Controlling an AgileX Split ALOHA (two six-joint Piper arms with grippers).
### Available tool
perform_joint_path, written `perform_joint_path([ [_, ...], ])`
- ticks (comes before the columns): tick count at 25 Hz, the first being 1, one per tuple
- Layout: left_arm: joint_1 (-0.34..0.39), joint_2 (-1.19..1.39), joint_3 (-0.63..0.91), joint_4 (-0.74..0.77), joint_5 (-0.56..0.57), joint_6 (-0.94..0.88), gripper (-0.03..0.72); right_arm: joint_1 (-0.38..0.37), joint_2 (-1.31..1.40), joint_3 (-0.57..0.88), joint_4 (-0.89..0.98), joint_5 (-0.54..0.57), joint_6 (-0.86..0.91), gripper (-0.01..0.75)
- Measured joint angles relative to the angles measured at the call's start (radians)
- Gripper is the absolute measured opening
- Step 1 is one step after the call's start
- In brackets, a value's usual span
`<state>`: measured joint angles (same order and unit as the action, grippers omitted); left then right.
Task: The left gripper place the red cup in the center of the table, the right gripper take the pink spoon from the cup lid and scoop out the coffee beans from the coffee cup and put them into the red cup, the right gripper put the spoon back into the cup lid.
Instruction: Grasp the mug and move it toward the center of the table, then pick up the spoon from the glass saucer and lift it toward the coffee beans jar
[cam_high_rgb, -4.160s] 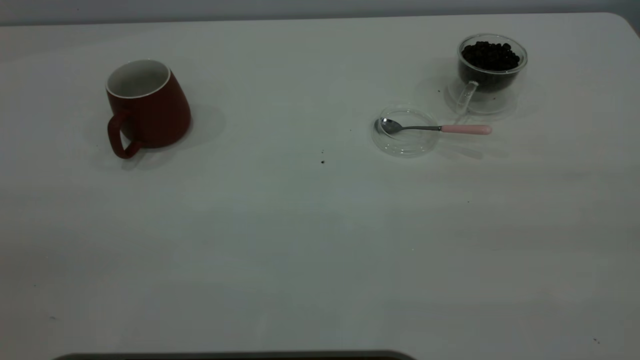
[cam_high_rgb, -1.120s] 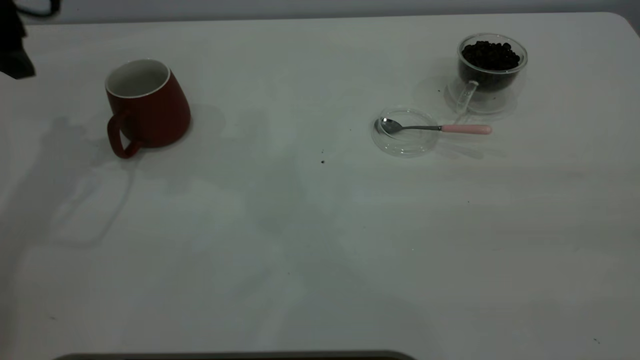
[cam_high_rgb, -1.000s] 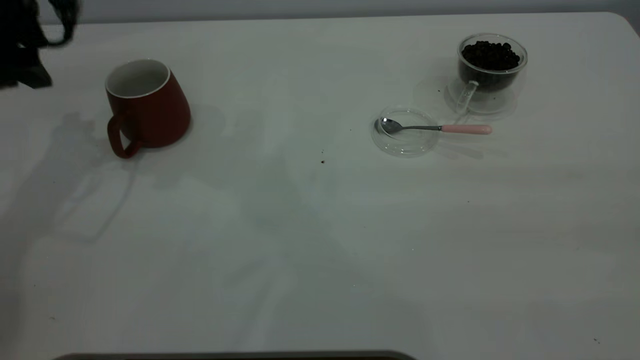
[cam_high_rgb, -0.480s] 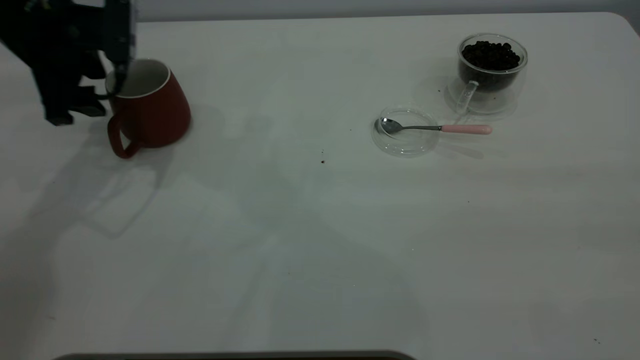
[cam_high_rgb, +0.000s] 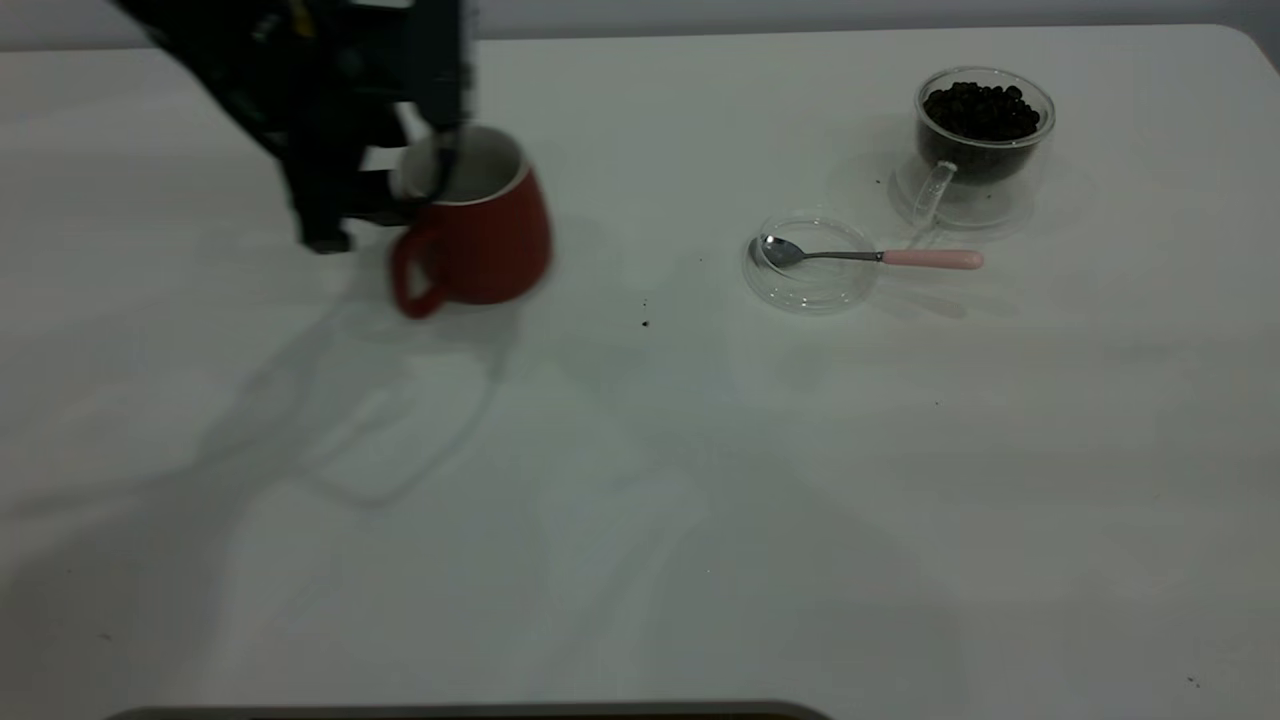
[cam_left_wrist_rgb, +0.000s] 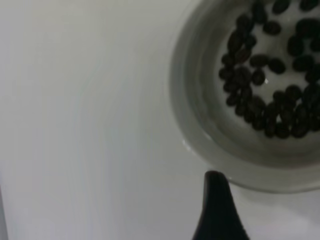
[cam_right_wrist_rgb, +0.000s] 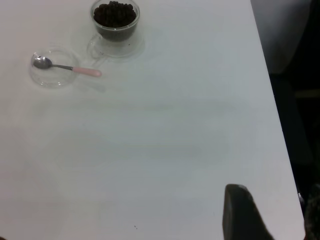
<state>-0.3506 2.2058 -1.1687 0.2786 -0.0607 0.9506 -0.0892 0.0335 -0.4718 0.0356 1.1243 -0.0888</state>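
Exterior view: the left gripper (cam_high_rgb: 400, 195) holds the red cup (cam_high_rgb: 478, 240) with its fingers closed across the rim wall just above the handle, one inside and one outside. The cup is upright and left of the middle of the table (cam_high_rgb: 640, 520), well apart from the cup lid (cam_high_rgb: 810, 262). Whether its base touches the surface cannot be told. Left wrist view: a scatter of dark beans lies on the cup's white floor. The pink spoon (cam_high_rgb: 880, 257) rests with its bowl in the lid and its handle pointing toward the coffee cup (cam_high_rgb: 978, 140), which is heaped with coffee beans (cam_high_rgb: 980, 110). The right gripper (cam_right_wrist_rgb: 240, 210) is parked near the table's right edge; its fingers are part open. Likely risks: a one-sided rim pinch lets the heavy cup pivot or slip, tipping it and spilling the beans. Overshooting the centre would knock the lid and dislodge the spoon.
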Motion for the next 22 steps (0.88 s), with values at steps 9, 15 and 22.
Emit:
perform_joint_path([
  [9,-0.1,-0.002,0.0,0.0,-0.08,-0.252,0.569,0.0,0.0,0.0,0.0,0.0,0.0,0.343],
  [15,-0.099,-0.156,0.0,0.0,0.061,-0.411,0.569,0.0,0.0,0.0,0.0,0.0,0.0,0.343],
  [22,-0.099,-0.497,0.0,0.0,0.43,-0.604,0.569,0.0,0.0,0.0,0.0,0.0,0.0,0.343],
])
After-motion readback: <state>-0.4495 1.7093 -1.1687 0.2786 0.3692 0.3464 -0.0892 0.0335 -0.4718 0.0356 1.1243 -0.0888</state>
